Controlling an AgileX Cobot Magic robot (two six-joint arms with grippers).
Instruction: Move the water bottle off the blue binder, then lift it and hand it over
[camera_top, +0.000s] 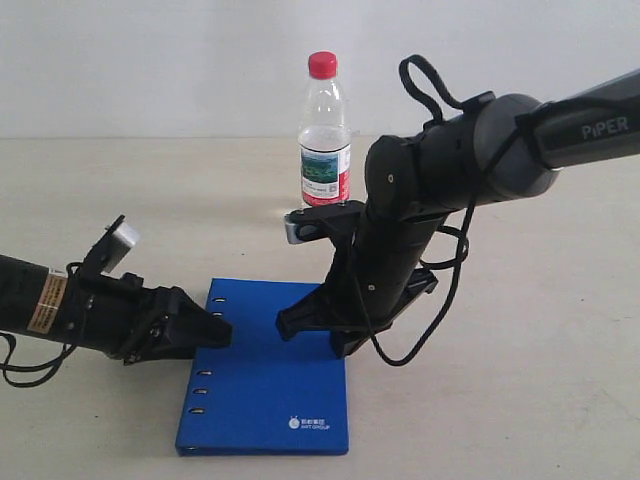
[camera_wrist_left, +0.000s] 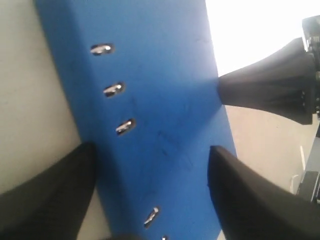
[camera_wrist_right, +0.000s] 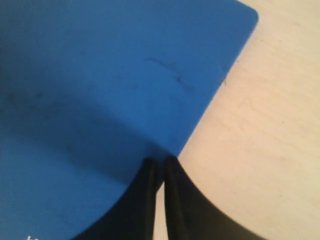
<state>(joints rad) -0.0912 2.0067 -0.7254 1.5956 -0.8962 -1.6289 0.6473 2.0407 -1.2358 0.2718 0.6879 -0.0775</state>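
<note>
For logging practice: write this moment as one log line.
water bottle: upright, off blue binder | left hand: open at spine edge | right hand: shut at opposite edge

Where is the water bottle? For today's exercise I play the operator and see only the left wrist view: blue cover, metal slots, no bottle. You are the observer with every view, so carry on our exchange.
Observer: The water bottle stands upright on the table beyond the blue binder, off its cover.
Operator: And the black shape I see at the cover's far edge?
Observer: That is the right gripper. Its jaws are shut and hold nothing, with the tips at the binder's edge.
</note>
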